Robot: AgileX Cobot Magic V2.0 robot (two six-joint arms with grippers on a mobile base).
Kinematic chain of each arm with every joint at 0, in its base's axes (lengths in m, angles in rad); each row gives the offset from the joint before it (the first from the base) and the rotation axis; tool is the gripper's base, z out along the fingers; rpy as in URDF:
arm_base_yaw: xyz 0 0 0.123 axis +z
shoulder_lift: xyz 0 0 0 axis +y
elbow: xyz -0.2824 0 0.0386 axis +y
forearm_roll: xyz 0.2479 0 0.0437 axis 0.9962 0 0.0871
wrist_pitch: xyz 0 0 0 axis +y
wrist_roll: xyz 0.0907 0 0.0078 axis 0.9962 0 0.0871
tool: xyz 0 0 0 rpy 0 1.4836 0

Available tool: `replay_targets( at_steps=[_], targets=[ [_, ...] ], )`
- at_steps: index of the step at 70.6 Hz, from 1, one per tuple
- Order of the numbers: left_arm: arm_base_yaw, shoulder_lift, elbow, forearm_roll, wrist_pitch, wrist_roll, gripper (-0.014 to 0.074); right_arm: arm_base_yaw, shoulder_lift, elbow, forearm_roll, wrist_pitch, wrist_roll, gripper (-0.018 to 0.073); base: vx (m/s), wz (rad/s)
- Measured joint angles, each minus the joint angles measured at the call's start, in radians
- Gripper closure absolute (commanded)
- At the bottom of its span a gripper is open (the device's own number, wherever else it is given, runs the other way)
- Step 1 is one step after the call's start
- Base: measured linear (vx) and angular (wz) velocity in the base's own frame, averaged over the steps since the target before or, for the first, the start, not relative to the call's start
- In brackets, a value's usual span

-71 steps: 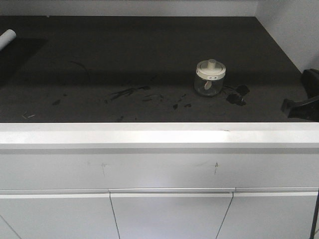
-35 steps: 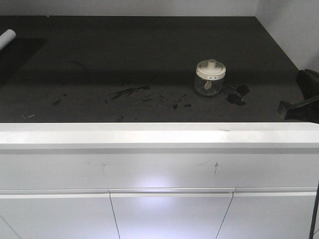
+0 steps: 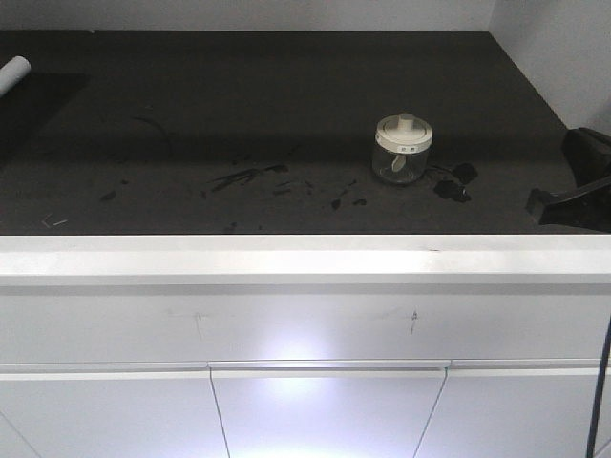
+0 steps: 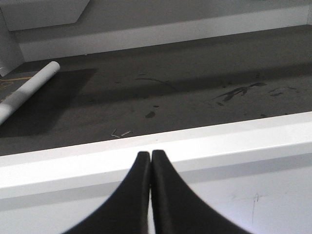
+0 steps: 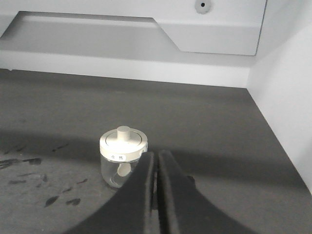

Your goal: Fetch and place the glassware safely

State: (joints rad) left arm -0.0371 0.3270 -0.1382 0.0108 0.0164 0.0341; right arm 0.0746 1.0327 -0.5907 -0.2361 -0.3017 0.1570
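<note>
White roll (image 3: 14,69) lies at far left of the dark countertop (image 3: 239,105); not the target. Left gripper (image 4: 150,155): jaws pressed together, empty, over the white counter edge (image 4: 234,139), jar outside its view. Glass jar (image 3: 403,150) stands upright, lid on, right of centre, beside black smudges (image 3: 449,189). Right gripper (image 5: 157,155): fingers all but touching, thin slit, empty. Jar sits at about 10 o'clock off its tips, axis vertical. Right arm is nearer. My call: jaws must widen before closing in.

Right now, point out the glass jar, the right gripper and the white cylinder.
glass jar (image 5: 118,171), right wrist view, clear glass body.
right gripper (image 5: 157,155), right wrist view, between its closed fingertips.
white cylinder (image 4: 29,90), left wrist view, mid-length.
</note>
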Motion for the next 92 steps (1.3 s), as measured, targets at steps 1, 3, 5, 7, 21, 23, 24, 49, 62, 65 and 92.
replay_targets(
  at_steps=[1, 3, 5, 7, 21, 23, 24, 49, 62, 65, 92],
  targets=[
    [0.0, 0.0, 0.0, 0.0, 0.0, 0.0, 0.0603, 0.0, 0.006, 0.0, 0.0, -0.007, 0.0, 0.0557, 0.0, 0.0],
    [0.0, 0.0, 0.0, 0.0, 0.0, 0.0, 0.0603, 0.0, 0.018, 0.0, 0.0, -0.021, 0.0, 0.0554, 0.0, 0.0],
    [0.0, 0.0, 0.0, 0.0, 0.0, 0.0, 0.0603, 0.0, 0.032, 0.0, 0.0, -0.035, 0.0, 0.055, 0.0, 0.0],
    [0.0, 0.0, 0.0, 0.0, 0.0, 0.0, 0.0603, 0.0, 0.052, 0.0, 0.0, -0.054, 0.0, 0.0546, 0.0, 0.0],
    [0.0, 0.0, 0.0, 0.0, 0.0, 0.0, 0.0603, 0.0, 0.189, -0.051, -0.006, -0.095, 0.03, 0.0454, 0.0, 0.0],
    [0.0, 0.0, 0.0, 0.0, 0.0, 0.0, 0.0603, 0.0, 0.21, -0.067, -0.011, -0.096, 0.033, 0.0429, 0.0, 0.0],
    [0.0, 0.0, 0.0, 0.0, 0.0, 0.0, 0.0603, 0.0, 0.221, -0.076, -0.014, -0.096, 0.034, 0.0417, 0.0, 0.0],
    [0.0, 0.0, 0.0, -0.001, 0.0, 0.0, 0.0603, 0.0, 0.531, -0.359, -0.163, -0.105, 0.123, 0.0063, 0.0, 0.0],
    [0.0, 0.0, 0.0, -0.001, 0.0, 0.0, 0.0603, 0.0, 0.685, -0.487, -0.183, -0.152, 0.144, 0.006, 0.0, 0.0],
    [0.0, 0.0, 0.0, -0.001, 0.0, 0.0, 0.0603, 0.0, 0.723, -0.51, -0.191, -0.175, 0.147, 0.006, 0.0, 0.0],
    [0.0, 0.0, 0.0, -0.002, 0.0, 0.0, 0.0603, 0.0, 0.949, -0.734, -0.37, -0.244, 0.312, 0.006, 0.0, 0.0]
  ],
)
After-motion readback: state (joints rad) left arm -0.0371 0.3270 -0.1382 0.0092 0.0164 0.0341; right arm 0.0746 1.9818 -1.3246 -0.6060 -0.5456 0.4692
